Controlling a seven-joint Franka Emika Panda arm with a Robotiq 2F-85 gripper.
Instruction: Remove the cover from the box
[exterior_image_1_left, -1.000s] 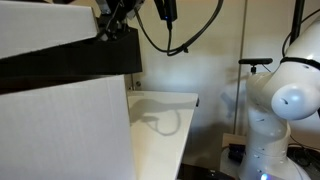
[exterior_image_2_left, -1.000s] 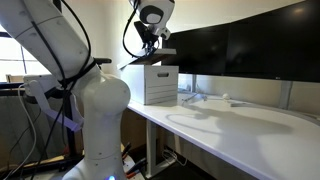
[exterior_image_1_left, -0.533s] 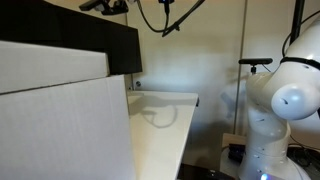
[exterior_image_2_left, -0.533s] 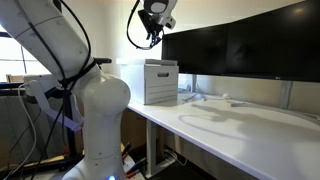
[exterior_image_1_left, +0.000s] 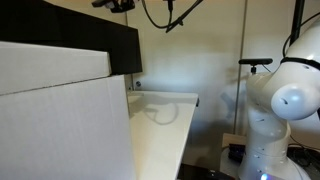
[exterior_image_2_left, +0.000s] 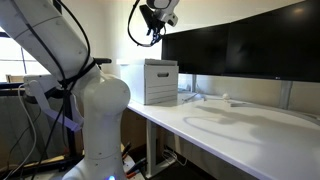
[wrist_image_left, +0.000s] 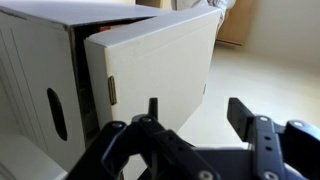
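Note:
The large white box (exterior_image_1_left: 60, 130) fills the left foreground in an exterior view, and it stands small on the white table in an exterior view (exterior_image_2_left: 160, 88). The white cover (exterior_image_1_left: 50, 62) lies on top of it and shows as a thin rim in an exterior view (exterior_image_2_left: 161, 63). My gripper (exterior_image_1_left: 113, 4) hangs well above the box in an exterior view (exterior_image_2_left: 160, 15), touching nothing. In the wrist view the gripper (wrist_image_left: 198, 110) is open and empty. Below it are white box walls (wrist_image_left: 150, 70), one with an oval handle hole.
A row of black monitors (exterior_image_2_left: 240, 45) stands behind the box, and one also shows in an exterior view (exterior_image_1_left: 122, 45). The white tabletop (exterior_image_2_left: 240, 125) runs past the box. The robot's white base (exterior_image_1_left: 280, 110) stands beside the table, with cables hanging from the arm.
One second ago the gripper was at the cover's edge and the cover was tilted up. Now the gripper is higher and apart, and the cover lies lower on the box.

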